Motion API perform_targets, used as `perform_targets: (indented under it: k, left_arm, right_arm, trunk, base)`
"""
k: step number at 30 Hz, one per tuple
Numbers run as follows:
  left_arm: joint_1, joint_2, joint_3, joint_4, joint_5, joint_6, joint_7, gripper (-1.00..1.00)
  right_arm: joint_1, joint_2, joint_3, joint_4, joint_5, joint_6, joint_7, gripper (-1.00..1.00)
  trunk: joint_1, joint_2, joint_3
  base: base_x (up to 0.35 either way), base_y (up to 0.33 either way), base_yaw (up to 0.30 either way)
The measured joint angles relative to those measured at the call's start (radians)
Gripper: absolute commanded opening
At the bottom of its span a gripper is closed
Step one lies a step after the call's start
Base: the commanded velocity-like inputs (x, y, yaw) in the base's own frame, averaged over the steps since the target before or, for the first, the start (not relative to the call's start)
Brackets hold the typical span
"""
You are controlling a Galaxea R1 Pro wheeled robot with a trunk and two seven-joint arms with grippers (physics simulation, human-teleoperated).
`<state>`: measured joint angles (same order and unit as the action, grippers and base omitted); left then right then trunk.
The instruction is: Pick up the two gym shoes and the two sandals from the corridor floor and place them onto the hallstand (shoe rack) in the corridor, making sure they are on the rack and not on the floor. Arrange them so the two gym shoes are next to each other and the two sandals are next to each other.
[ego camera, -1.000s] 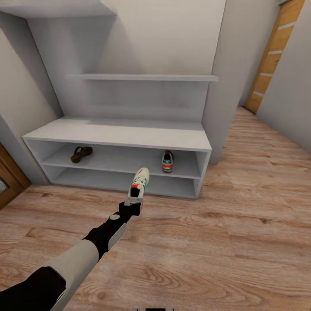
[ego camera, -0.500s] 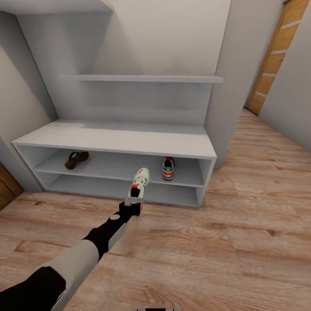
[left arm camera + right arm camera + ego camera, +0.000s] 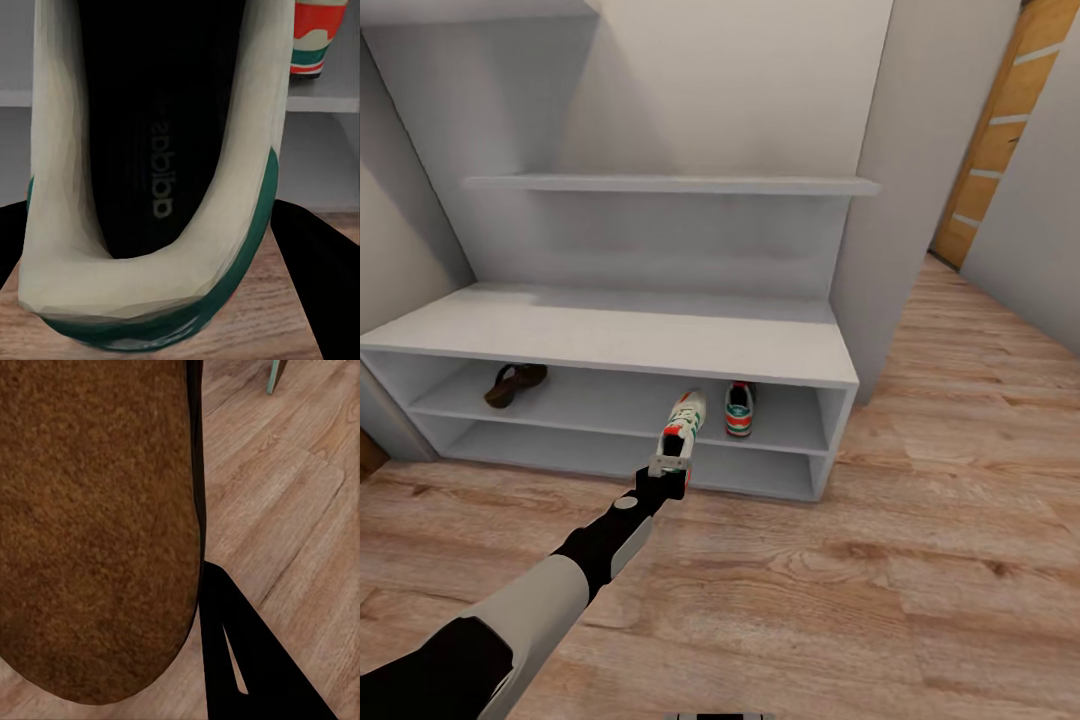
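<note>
Light brown wood planks of the corridor floor run up to the hallstand, a wide low pale-grey unit standing against the far wall, with a tall back panel and an upper shelf above its flat top. To the far right, a wooden door stands at the end of the passage.

On the upper of the two open tiers, a dark brown sandal lies toward the left end. Toward the right end of the same tier a gym shoe rests with its heel facing outward, showing its green and red bands.

From the near left, the left arm reaches forward, and the left gripper is clamped on the second gym shoe, holding it by the heel with the toe pointing toward the rack. This held shoe hangs in front of the shelf opening, just left of the shoe already on the tier. From the left wrist camera, the held shoe's dark inside and green-trimmed heel collar sit between the black fingers, with the shelved shoe beyond it.

From the right wrist camera, a tan-brown sandal footbed sits against a black finger, above the floor planks; whether the right gripper's jaws are closed on it cannot be told.
</note>
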<state>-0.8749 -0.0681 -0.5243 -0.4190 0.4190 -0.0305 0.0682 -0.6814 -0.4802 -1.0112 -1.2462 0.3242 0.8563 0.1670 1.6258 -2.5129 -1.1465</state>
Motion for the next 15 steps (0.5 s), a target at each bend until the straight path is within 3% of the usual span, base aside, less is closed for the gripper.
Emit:
perform_targets:
  k: [6,15]
  left_arm:
    - [0.000,0.000,0.000,0.000,0.000,0.000,0.000,-1.00]
    - [0.000,0.000,0.001,0.000,0.000,0.000,0.000,-1.00]
  right_arm:
    - [0.000,0.000,0.000,0.000,0.000,0.000,0.000,-1.00]
    - [0.000,0.000,0.000,0.000,0.000,0.000,0.000,-1.00]
  trunk:
    - [0.000,0.000,0.000]
    - [0.000,0.000,0.000]
  base:
    - [0.006,-0.005,-0.037]
    - [0.031,0.000,-0.225]
